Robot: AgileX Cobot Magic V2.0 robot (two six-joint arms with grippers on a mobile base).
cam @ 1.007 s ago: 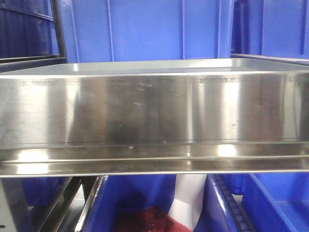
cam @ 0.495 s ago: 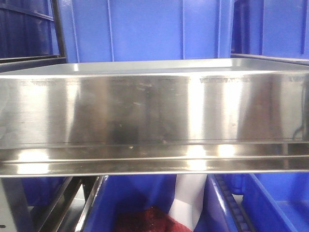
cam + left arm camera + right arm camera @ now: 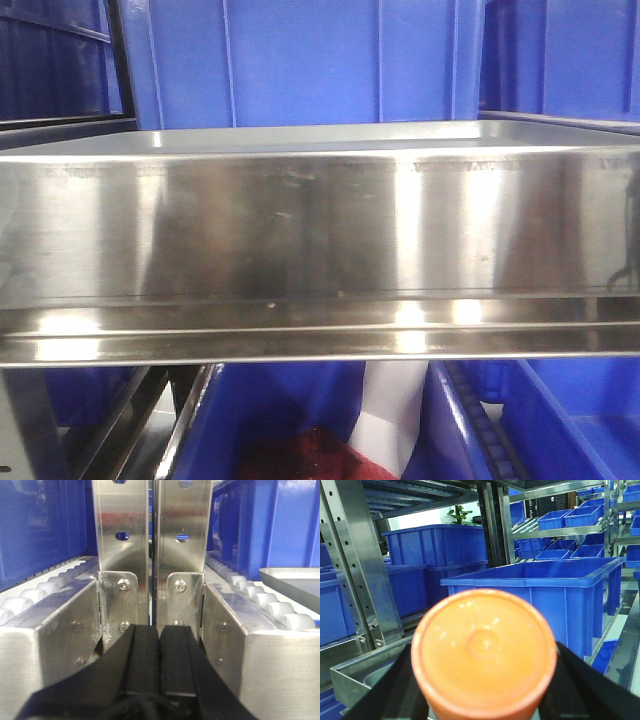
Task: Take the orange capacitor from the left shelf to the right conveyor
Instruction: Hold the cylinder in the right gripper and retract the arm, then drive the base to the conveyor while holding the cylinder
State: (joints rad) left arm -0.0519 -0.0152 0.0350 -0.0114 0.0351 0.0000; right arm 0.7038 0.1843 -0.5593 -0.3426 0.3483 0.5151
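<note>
My right tool (image 3: 485, 685) clamps the orange capacitor (image 3: 484, 650) by its sides for carrying. My left tool (image 3: 159, 655) rests clenched, empty.

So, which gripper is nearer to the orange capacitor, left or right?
Right. The right gripper has the orange capacitor between its fingers. The left gripper is shut with nothing in it, facing steel rack posts; no capacitor shows in its view.

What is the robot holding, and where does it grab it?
The right gripper holds the orange capacitor by its sides, below the round top. The left gripper is shut with nothing in it.
</note>
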